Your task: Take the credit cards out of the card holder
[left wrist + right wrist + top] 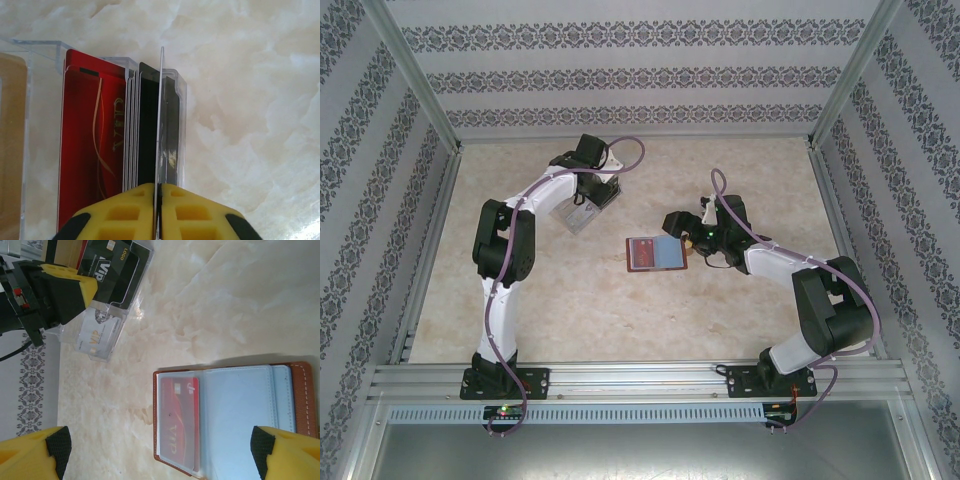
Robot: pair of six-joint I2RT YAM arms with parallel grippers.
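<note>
bench: pale marble-look bench point(620, 310), open surface around holder.
tray: clear plastic slotted tray point(42, 46), far left, red and black cards standing inside.
holder: brown leather card holder point(656, 254), open flat, centre, well apart from tray.
right claw point(160, 452): spread wide, empty, over holder.
left claw point(159, 195): pinched on thin edge-on card point(161, 115) above tray.
card: red VIP card point(179, 420) in holder's clear sleeve.

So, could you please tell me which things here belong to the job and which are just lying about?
Job: holder, red card in it, clear box of cards, card in left tool.
Not the job: table, wall panels, metal frame.
</note>
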